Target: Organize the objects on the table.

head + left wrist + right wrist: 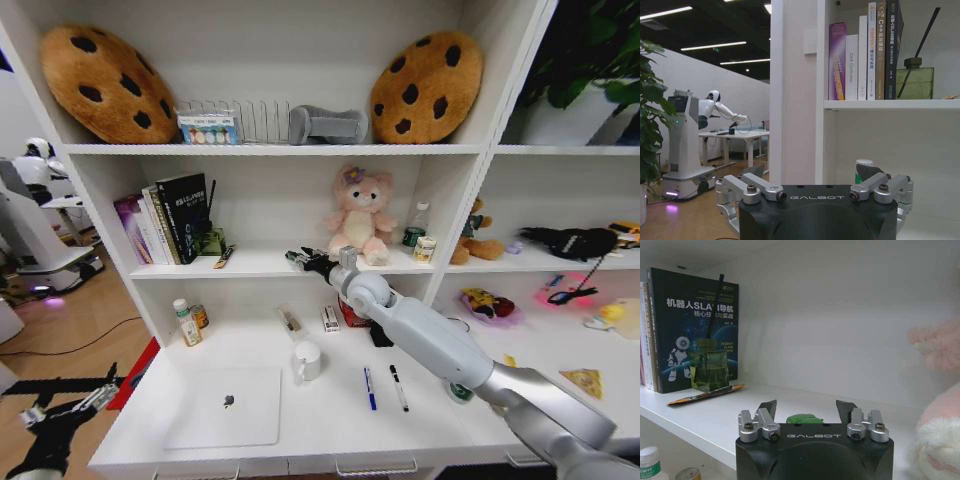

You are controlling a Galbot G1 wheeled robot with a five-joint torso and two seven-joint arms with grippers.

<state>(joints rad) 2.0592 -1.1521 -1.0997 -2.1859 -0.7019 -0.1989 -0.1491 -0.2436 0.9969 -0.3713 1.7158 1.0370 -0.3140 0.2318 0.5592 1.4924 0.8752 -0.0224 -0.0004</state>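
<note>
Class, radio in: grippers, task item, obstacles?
Right gripper open at middle shelf, green toy car between fingers. Left gripper low beside table. Plush close alongside.

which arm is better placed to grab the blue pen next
Probably right: the right end effector is at the shelf behind the slim blue pen; the left end effector hangs off the desk's left edge.

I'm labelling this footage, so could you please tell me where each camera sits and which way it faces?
Head view: high, looking forward and down at the white desk and shelf; both arms show.
Left wrist view: low beside the desk, facing the shelf's side and the room; left claw in front.
Right wrist view: at the middle shelf, facing its back wall; right claw open over a green toy.
All share the black book.
</note>
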